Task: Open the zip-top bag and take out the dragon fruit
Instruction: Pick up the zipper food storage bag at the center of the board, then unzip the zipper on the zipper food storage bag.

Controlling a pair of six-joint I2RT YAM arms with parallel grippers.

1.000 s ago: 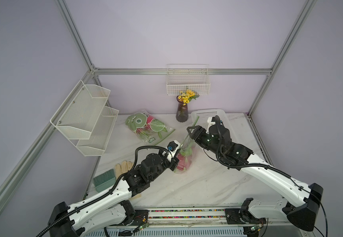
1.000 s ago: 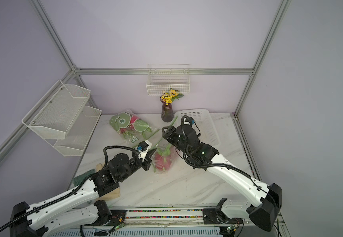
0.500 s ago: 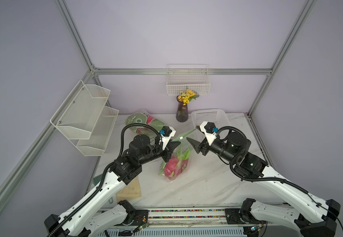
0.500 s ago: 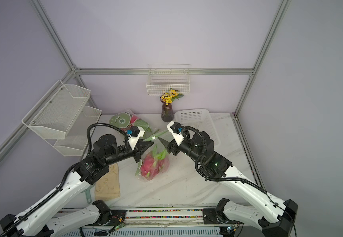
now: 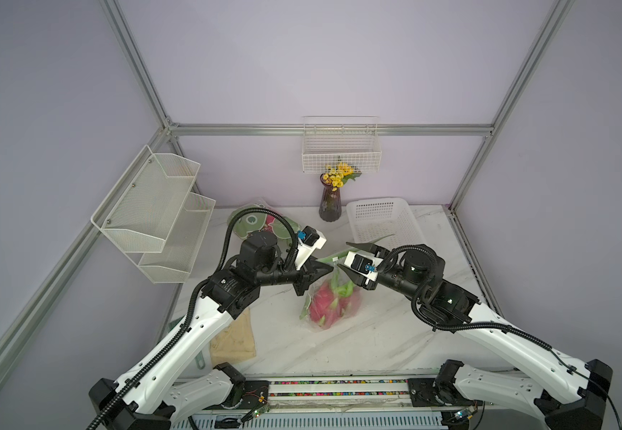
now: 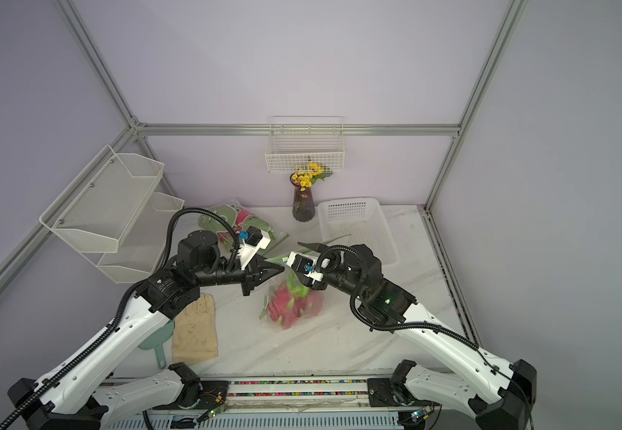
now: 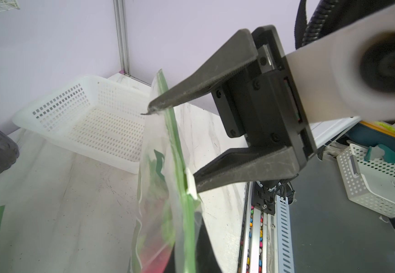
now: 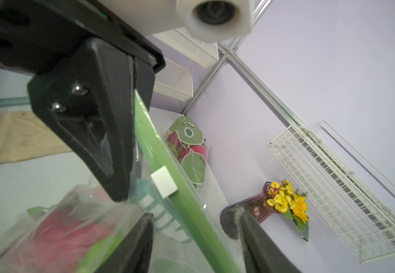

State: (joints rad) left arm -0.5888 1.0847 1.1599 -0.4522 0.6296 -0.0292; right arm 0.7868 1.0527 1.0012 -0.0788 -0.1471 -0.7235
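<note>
A clear zip-top bag (image 5: 324,298) (image 6: 283,298) hangs from its green zip strip (image 7: 175,141) (image 8: 158,151), upright over the marble table (image 5: 376,342). Magenta dragon fruit (image 5: 330,309) (image 6: 285,307) (image 8: 57,231) sag in its bottom. My left gripper (image 5: 329,268) (image 6: 281,268) (image 8: 121,196) is shut on the strip's end. My right gripper (image 5: 346,262) (image 6: 294,265) (image 7: 171,146) (image 8: 191,219) is open, its jaws straddling the strip. One of its fingertips (image 7: 197,182) is beside the white slider (image 7: 190,183) (image 8: 164,181). A second bag of dragon fruit (image 5: 261,223) (image 6: 235,217) (image 8: 189,146) lies at the back left.
A white perforated basket (image 5: 384,223) (image 7: 85,113) sits at the back right, with a purple vase of yellow flowers (image 5: 330,203) (image 8: 258,208) beside it. Mesh shelves (image 5: 153,212) hang on the left wall and a wire basket (image 5: 339,149) on the back wall. A beige glove (image 6: 194,331) lies front left.
Both arms rose a little. The left gripper lifted the bag's zip edge, so the bag now hangs upright. The right gripper moved toward the front and now straddles the strip.
</note>
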